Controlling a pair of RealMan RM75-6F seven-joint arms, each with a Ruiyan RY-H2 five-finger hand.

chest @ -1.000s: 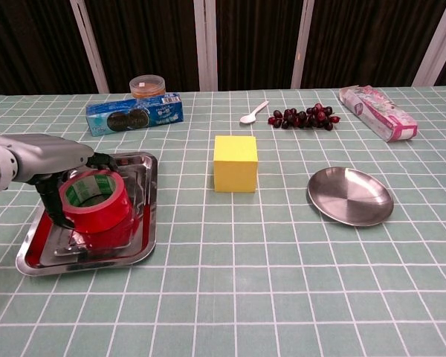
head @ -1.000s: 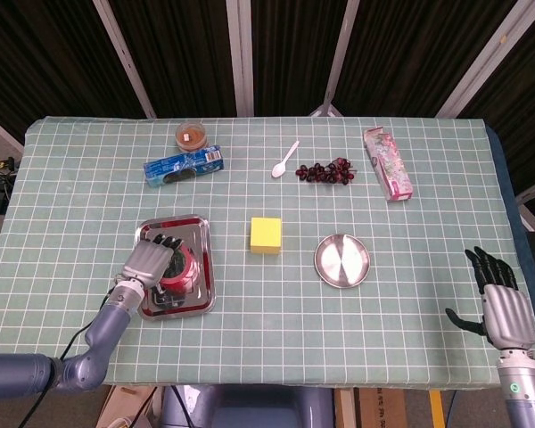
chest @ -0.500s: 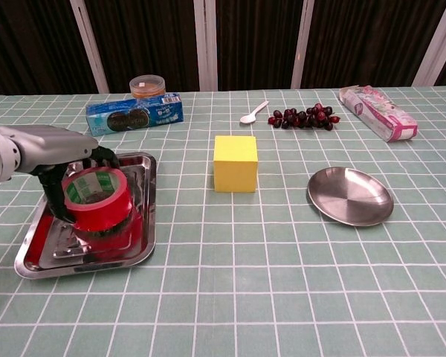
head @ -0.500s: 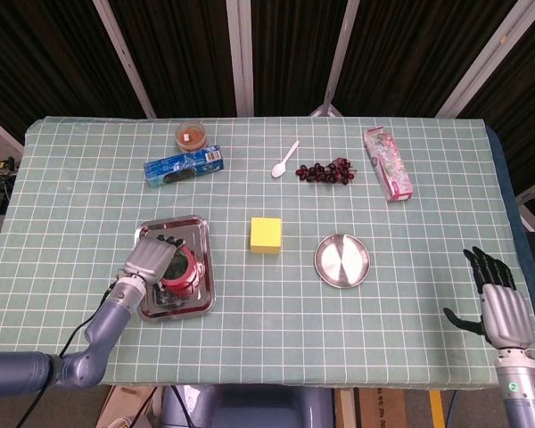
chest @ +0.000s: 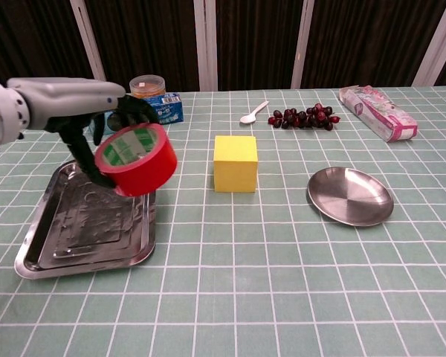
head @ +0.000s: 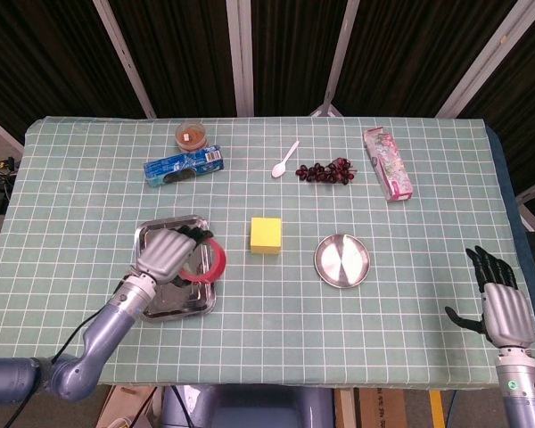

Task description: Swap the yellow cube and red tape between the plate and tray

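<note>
Since the earlier frames, the left hand (chest: 97, 119) has lifted the tape (chest: 136, 159) clear of the tray (chest: 41, 249); the roll was resting in the tray and now hangs tilted above the tray's right edge. The tray still lies flat. The cube (chest: 235, 163), plate (chest: 349, 195) and right hand (head: 499, 303) have not moved.

The left hand's fingers and thumb grip the roll from outside, holding it by its rim. The right hand hovers over the table's right edge near the front, fingers spread, holding nothing.

The cube sits on the cloth between tray and plate, on neither. The plate and tray both stand empty.

Risks from this position:
- The tape is held by its rim only and hangs tilted. A quick swing may let it rotate or slip off the fingers; a dropped roll is likely to roll away across the cloth.
- The cube lies close to the direct line from tray to plate. A low carry would strike it and push it toward the plate.
- The plate is shallow. A tilted release could let the roll tip over its rim.

Clearances: the near half of the table, in front of the cube and plate, is open cloth and offers a route around the cube. The grapes (head: 325, 171), spoon (head: 285, 160), pink pack (head: 388, 163), blue pack (head: 184, 166) and jar (head: 191, 135) lie along the far side, well apart from the path.
</note>
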